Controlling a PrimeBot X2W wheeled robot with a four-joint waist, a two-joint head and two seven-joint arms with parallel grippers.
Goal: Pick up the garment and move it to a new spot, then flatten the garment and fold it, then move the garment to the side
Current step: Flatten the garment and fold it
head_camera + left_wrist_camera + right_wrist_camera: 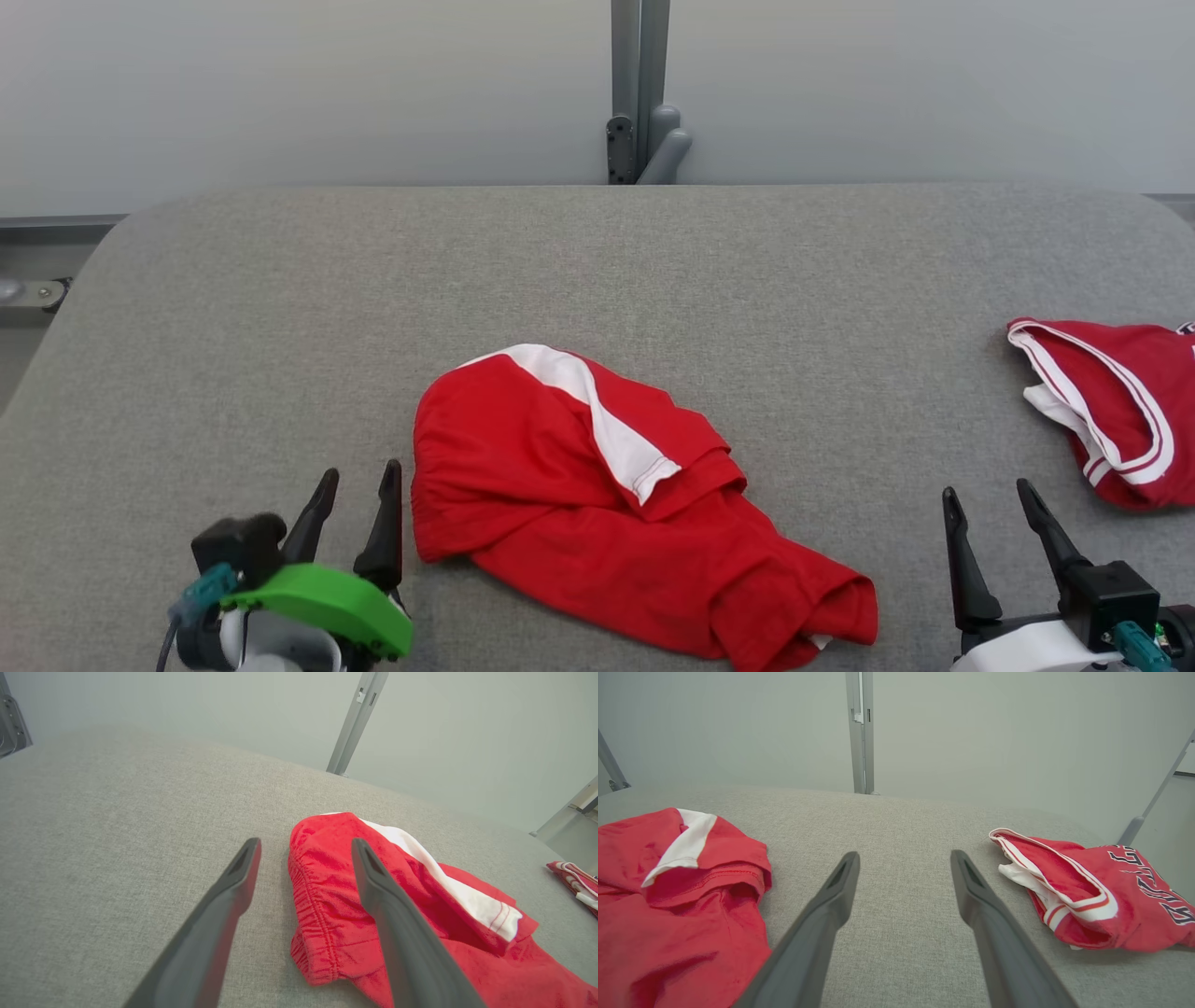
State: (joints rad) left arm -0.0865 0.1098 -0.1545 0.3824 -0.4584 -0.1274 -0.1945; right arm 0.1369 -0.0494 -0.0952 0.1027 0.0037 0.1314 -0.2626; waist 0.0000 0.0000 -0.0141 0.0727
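Nothing gripped at this point. My left gripper point(360, 469) stands with fingers apart, just beside the elastic edge of the red garment point(597, 523); my right gripper point(987, 488) is likewise spread, over the bare grey table point(597, 261). The garment lies rumpled at centre-front, one white-striped part doubled over. I judge flattening, folding and the move aside all undone; whether this is its new spot, I cannot tell. A lettered red jersey point(1111, 411) lies at far right.
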